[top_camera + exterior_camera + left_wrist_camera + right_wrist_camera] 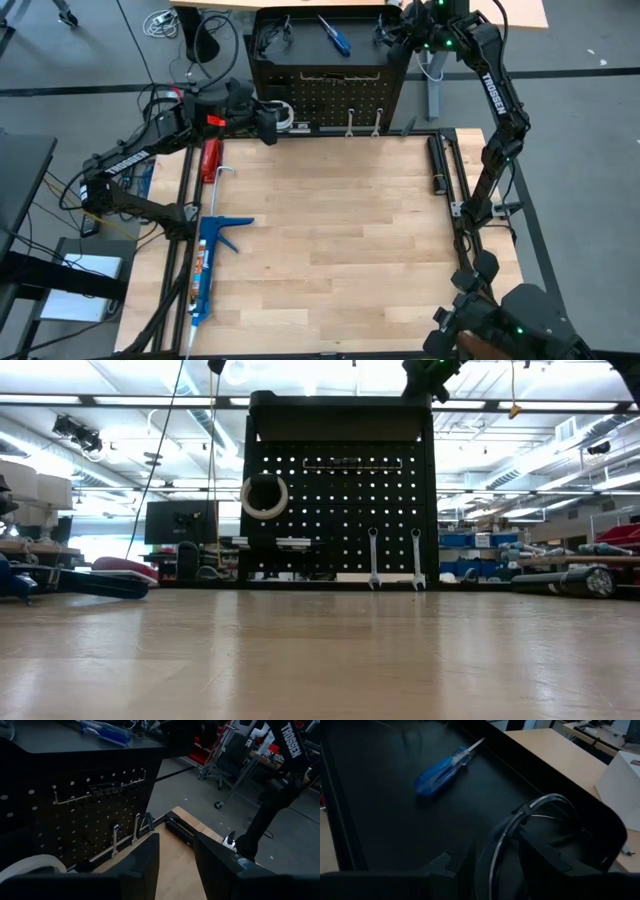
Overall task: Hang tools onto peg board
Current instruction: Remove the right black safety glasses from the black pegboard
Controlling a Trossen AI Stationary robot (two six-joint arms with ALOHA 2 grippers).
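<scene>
High view shows the peg board (340, 95) standing upright at the far edge of the worktop (330, 240), with a black tray (300, 35) on top of it. On that tray lie the blue-handled screwdriver (335, 38), one pair of safety glasses (270, 38) toward the left, and a second pair of glasses (540, 827) under the right end effector (395, 35). In the right wrist view, its two fingers (540, 855) straddle the thin frame of those glasses, clearly parted; the frame is not pinched.

On the board's face, the white tape roll (264, 497) hangs at the left, and two silver wrenches (373, 558) (417, 558) hang side by side low on the right.

Left end effector (268, 118) hovers just beside the board's left edge, near the tape roll; the left wrist view shows its fingers (145, 865) parted with nothing between them.

Off to the worktop's left lie a blue caulking gun (207, 262) and a red-handled tool (210, 158), apart from the board.
</scene>
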